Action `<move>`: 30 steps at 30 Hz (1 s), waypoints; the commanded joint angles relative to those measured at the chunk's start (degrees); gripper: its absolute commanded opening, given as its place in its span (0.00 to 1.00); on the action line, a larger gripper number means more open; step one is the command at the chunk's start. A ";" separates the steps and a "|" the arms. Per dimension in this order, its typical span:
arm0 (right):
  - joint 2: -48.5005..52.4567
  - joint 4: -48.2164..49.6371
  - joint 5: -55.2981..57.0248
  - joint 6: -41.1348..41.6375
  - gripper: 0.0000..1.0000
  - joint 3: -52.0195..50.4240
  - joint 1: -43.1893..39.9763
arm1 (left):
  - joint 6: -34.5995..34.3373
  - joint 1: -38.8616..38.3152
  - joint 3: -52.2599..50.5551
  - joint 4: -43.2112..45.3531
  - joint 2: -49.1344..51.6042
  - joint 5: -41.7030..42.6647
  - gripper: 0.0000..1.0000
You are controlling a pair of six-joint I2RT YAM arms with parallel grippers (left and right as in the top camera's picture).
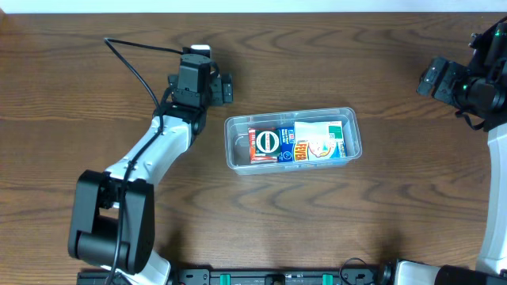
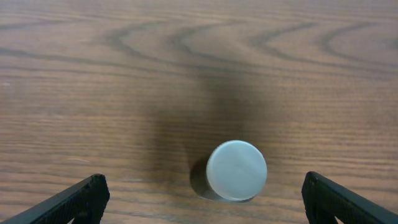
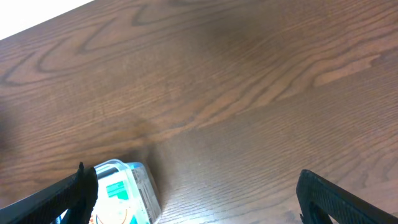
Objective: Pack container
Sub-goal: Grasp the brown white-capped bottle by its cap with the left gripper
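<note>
While the container (image 1: 229,143) sits mid-way on the desk (image 1: 380,222) holding boxes (image 1: 295,144), the left gripper (image 2: 202,190), wide, straddles a grey cylinder (image 2: 236,170) at its ten o'clock, probably for packing; the right gripper (image 3: 196,180) hangs wide at two o'clock.

Left arm (image 1: 158,146): we stretch it from our base, left of the container (image 1: 238,162), slanting up towards its far-left corner.
Left gripper (image 2: 205,185): we hold the jaws spread wide, empty, facing down, far-left of the container.
Right arm (image 1: 495,198): we stand it well right of the container.
Right gripper (image 3: 196,179): jaws spread wide, empty, tilted towards the container.
</note>
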 commanded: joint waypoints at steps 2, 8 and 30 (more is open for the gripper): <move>0.15 0.02 -0.42 0.61 0.99 0.22 -0.42 | 1.16 0.13 1.09 1.16 1.64 1.64 1.00; 0.15 0.02 -0.42 0.61 0.99 0.22 -0.42 | 1.16 0.13 1.09 2.71 3.26 1.70 0.97; 0.15 0.00 -0.42 0.59 0.99 0.22 -0.42 | 1.16 0.15 1.09 3.30 3.69 1.79 0.71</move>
